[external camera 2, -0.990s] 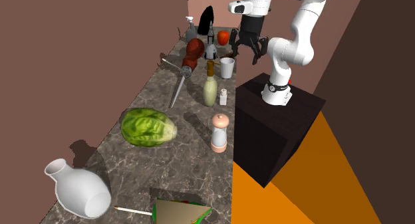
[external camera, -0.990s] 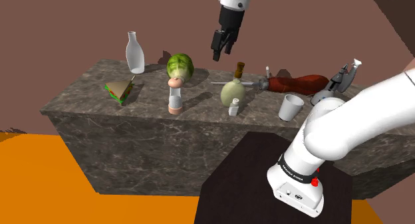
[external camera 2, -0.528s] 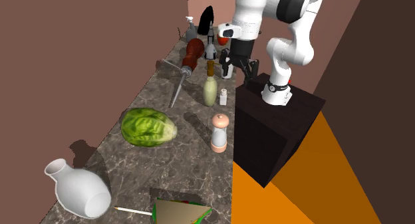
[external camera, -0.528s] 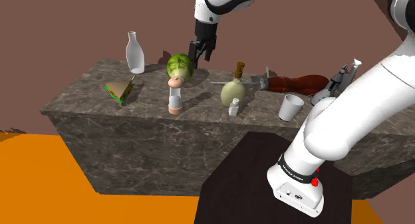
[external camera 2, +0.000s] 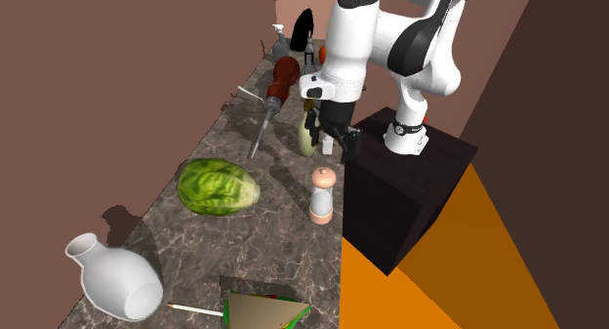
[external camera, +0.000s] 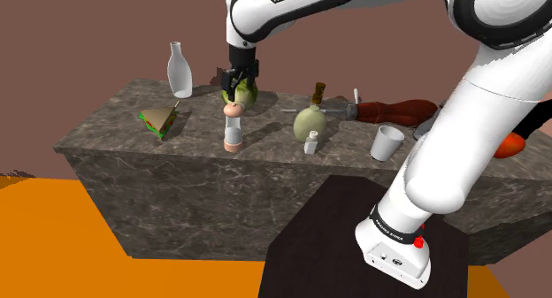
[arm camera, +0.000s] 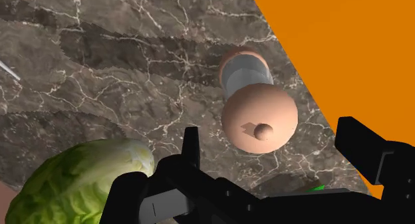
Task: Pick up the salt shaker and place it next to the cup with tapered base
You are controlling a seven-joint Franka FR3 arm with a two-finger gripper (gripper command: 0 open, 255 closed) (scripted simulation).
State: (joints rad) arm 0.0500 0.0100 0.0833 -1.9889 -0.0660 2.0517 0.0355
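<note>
The salt shaker (external camera: 233,133) has a pinkish cap and base and a grey middle. It stands upright near the front edge of the dark marble counter (external camera: 115,146), beside a head of lettuce (external camera 2: 217,185). My gripper (external camera: 236,86) hangs just above the shaker's cap, open, its fingers apart and holding nothing. In the wrist view the shaker (arm camera: 258,115) sits ahead of and between the two fingertips (arm camera: 191,144), untouched. The white cup with tapered base (external camera: 386,142) stands farther along the counter toward the shoulder view's right.
A greenish bottle (external camera: 310,121) and a small white shaker (external camera: 311,146) stand between the salt shaker and the cup. A white vase (external camera: 180,69), a sandwich (external camera: 159,120) and a red-handled tool (external camera: 398,110) also lie on the counter. The floor below the counter's edge is orange.
The arm has swung toward the shoulder view's left and come down, from above the greenish bottle to just over the salt shaker. The fingers stayed open.
</note>
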